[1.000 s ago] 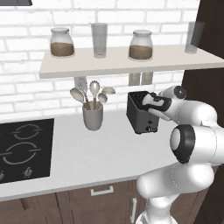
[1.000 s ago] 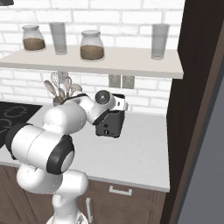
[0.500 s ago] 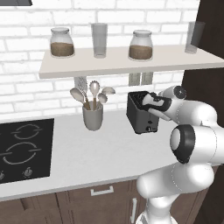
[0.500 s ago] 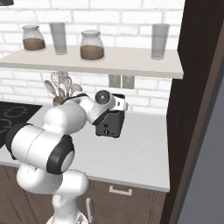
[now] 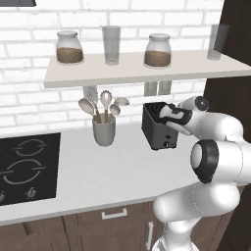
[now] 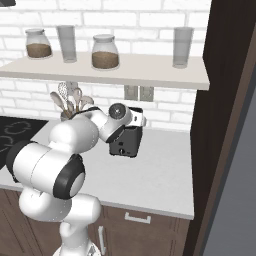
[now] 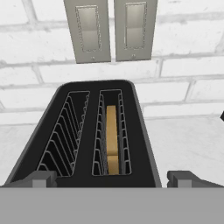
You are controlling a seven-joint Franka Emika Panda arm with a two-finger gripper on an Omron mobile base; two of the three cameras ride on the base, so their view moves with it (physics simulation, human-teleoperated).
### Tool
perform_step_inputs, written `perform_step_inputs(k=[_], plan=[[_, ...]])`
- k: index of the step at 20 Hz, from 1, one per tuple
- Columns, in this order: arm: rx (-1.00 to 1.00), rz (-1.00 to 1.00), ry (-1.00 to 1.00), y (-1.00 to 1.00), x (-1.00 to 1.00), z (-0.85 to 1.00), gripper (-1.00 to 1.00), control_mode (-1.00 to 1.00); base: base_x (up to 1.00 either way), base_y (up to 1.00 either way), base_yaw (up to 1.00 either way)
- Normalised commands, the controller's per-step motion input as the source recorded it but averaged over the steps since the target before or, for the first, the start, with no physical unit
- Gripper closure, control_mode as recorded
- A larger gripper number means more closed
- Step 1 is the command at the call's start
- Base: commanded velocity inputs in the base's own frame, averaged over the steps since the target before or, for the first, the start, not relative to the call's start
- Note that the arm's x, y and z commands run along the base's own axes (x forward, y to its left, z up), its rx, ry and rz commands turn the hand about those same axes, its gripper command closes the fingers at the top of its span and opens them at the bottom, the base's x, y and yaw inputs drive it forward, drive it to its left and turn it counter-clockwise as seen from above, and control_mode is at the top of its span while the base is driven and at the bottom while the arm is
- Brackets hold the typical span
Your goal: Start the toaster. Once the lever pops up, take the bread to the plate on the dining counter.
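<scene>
One small boxy black toaster (image 5: 158,126) stands on the grey counter (image 5: 98,166), close to the white brick wall (image 5: 29,103). It has two long slots on top with thin wire racks inside. It also has a tiny knob low on its front face.

One tan slice of bread (image 7: 112,139) sits on its edge down in the right slot in the hand view. The left slot has no bread in it.

The robot's two-finger gripper (image 7: 112,178) is above the near edge of the toaster. Its two dark finger tips (image 7: 41,178) stand far apart, one by each near corner of the toaster. It is wide open and holds nothing.

Two grey wall plates (image 7: 109,29) sit side by side on the wall, right above the toaster.

One grey cup (image 5: 104,131) stands to the left of the toaster in the left base view. It holds some pale spoons and a spoon with holes (image 5: 105,97); I cannot count them for sure.

One long pale shelf (image 5: 147,68) hangs above the counter. On it are two glass jars (image 5: 68,47) with brown stuff inside and two tall clear glasses (image 5: 112,44).

One black cooktop (image 5: 27,166) with two rings is set in the counter at the left.
</scene>
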Motion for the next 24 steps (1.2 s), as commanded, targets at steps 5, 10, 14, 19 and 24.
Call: perform_step_inputs(k=[5,10,14,19,24], plan=[[0.0,0.0,0.0,0.0,0.0,0.0,-1.0,-1.0,0.0,0.0,0.0],[0.0,0.0,0.0,0.0,0.0,0.0,-1.0,-1.0,0.0,0.0,0.0],[0.0,0.0,0.0,0.0,0.0,0.0,-1.0,-1.0,0.0,0.0,0.0],[0.0,0.0,0.0,0.0,0.0,0.0,-1.0,-1.0,0.0,0.0,0.0],[0.0,0.0,0.0,0.0,0.0,0.0,-1.0,-1.0,0.0,0.0,0.0]])
